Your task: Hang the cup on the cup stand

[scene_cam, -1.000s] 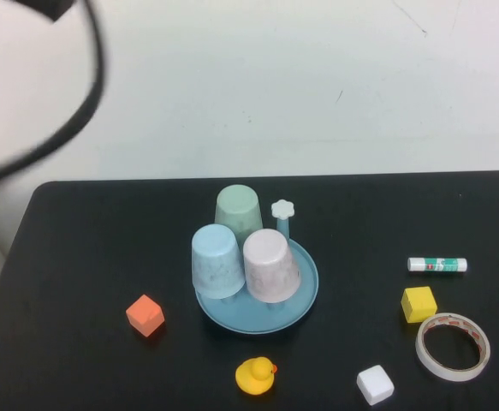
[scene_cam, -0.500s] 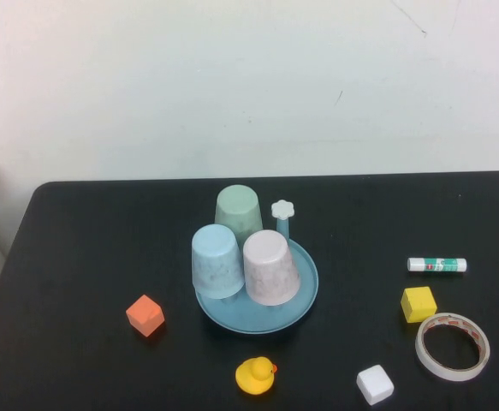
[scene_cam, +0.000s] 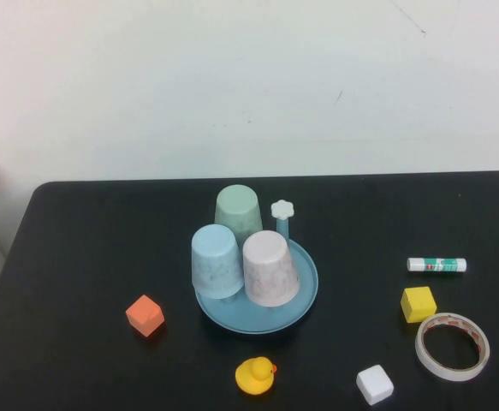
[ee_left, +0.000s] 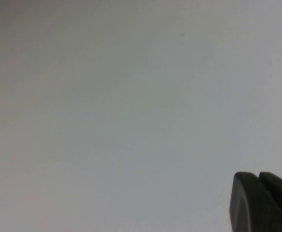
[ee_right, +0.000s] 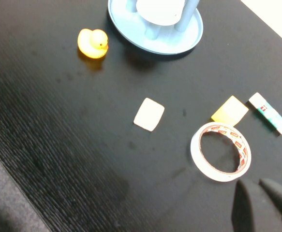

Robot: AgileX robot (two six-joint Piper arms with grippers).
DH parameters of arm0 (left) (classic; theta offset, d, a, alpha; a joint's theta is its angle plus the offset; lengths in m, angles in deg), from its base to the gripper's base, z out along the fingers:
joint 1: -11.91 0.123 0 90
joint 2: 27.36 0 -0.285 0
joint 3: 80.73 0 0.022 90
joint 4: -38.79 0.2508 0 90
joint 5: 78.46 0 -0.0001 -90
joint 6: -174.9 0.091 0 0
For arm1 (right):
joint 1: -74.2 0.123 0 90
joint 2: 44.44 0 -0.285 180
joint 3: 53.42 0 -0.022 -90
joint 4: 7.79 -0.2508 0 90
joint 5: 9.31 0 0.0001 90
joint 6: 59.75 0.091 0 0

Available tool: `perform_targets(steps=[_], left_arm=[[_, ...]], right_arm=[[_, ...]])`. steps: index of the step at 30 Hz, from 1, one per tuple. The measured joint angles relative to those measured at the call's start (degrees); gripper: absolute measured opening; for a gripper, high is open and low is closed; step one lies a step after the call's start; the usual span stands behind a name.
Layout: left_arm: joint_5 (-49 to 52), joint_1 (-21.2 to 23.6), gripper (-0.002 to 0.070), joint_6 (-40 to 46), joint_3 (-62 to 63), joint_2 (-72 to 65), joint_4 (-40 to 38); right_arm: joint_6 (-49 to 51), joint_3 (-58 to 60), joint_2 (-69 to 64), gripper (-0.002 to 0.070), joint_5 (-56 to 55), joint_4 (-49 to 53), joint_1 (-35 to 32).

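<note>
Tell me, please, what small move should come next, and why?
Probably none beyond staying parked: the cup already sits upside down on the cup stand, and the left gripper faces a bare wall while the right gripper hangs off to the side of the tape roll.

Right claw (ee_right: 262,200) hovers off to the side of tape roll (ee_right: 221,151).

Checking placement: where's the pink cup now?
High view: the cup sits upside down on the cup stand, right of the light blue cup; both grippers out of that view.

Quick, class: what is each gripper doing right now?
Left gripper: shut, empty, facing a blank wall.
Right gripper: shut, empty, off to the side of the tape roll.
</note>
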Motion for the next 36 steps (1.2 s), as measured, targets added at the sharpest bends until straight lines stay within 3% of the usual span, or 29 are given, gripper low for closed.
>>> perform_targets(steps=[13, 22, 28, 36], left_arm=[[-33.5, 0.0, 0.0, -1.7, 0.0, 0.7, -2.2], [-48.7, 0.0, 0.0, -1.7, 0.0, 0.7, -2.9], [-43.5, 0.0, 0.0, -1.7, 0.0, -0.4, -0.9], [-12.3, 0.0, 0.0, -1.7, 0.1, -0.4, 31.7]], right_arm=[[0.1, 0.0, 0.0, 0.0001, -0.1, 0.0, 0.0], [0.1, 0.0, 0.0, 0.0001, -0.2, 0.0, 0.0], [0.1, 0.0, 0.0, 0.0001, -0.2, 0.0, 0.0], [0.1, 0.0, 0.0, 0.0001, -0.2, 0.0, 0.0]])
